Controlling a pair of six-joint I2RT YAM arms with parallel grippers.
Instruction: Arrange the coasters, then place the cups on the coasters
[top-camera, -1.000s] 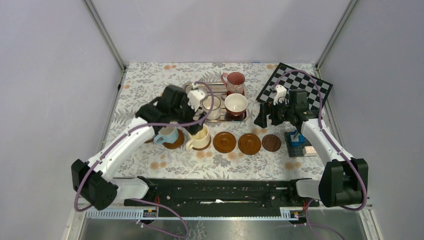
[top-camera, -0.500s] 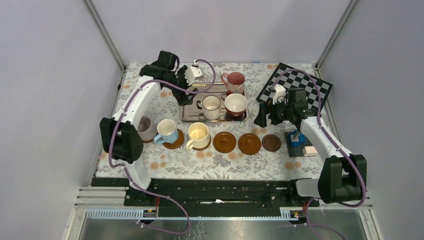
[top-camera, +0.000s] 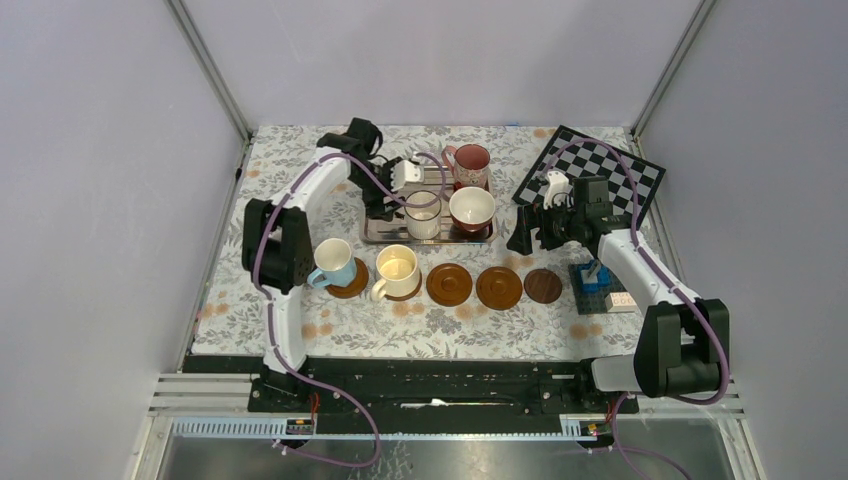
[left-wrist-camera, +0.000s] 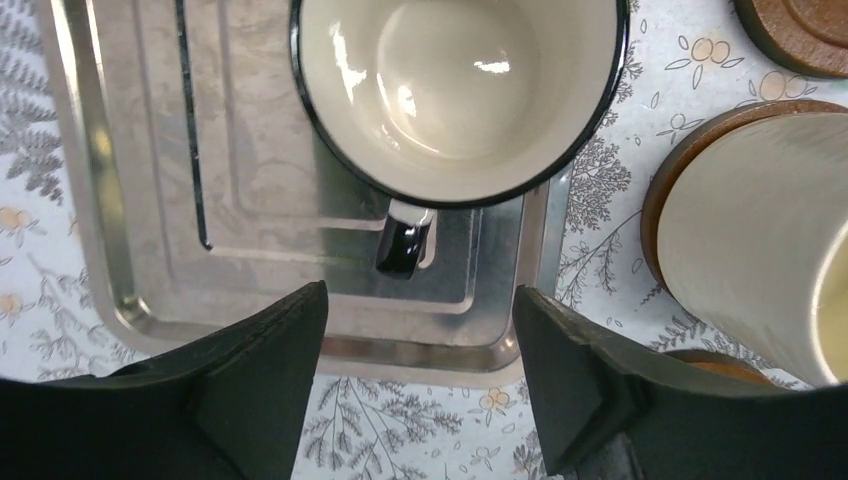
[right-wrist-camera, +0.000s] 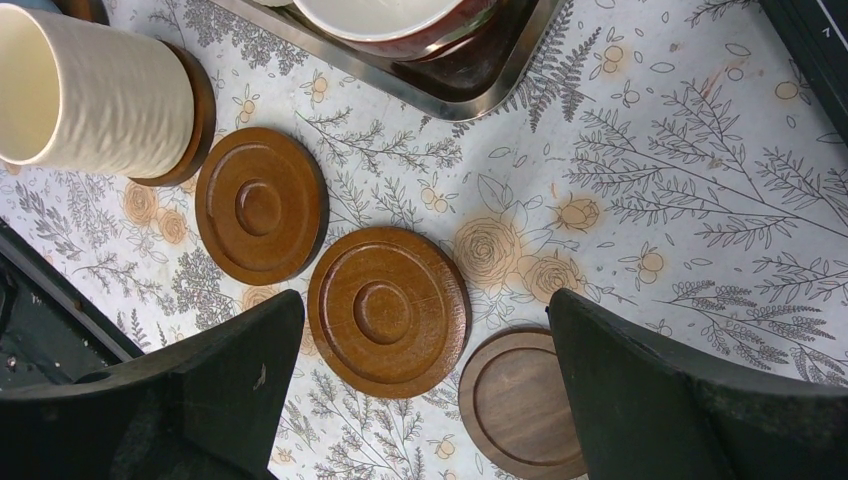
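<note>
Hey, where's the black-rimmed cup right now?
Top view: the black-rimmed cup sits on the silver tray, just left of the dark red cup and behind the cream cup.

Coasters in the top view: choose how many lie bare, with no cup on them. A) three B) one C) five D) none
A: right of the cream cup, the row shows a brown coaster, a second brown coaster and a darker coaster, all bare.
</note>
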